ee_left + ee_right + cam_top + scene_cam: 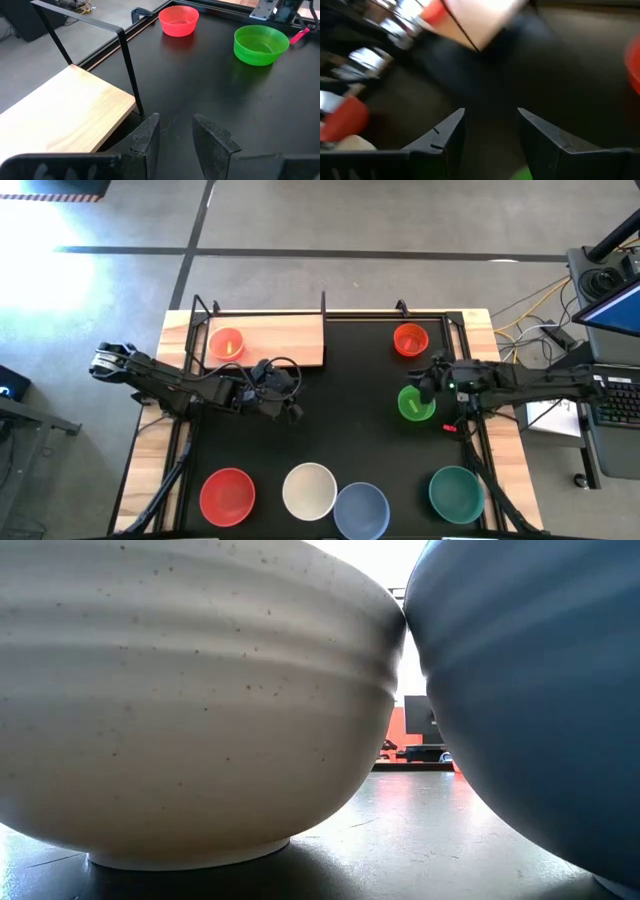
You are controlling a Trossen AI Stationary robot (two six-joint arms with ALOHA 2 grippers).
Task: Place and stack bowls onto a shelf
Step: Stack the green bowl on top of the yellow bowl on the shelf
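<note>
White bowl (190,710) and blue bowl (530,690) loom nearest; beyond, the right gripper (432,383), fingers parted and empty, hovers over the green bowl (415,403), seemingly light, rigid, slippery plastic best pinched at its rim.

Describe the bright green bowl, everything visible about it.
The bright green bowl is small, round and of smooth glossy plastic, with a plain rim and slightly flared wall. It stands upright, mouth up and empty, on the black mat at the table's right side, below the orange-red bowl in the high view. The right gripper hovers over its rim, jaws open; contact cannot be judged. A small pink object lies just beside it.
</note>
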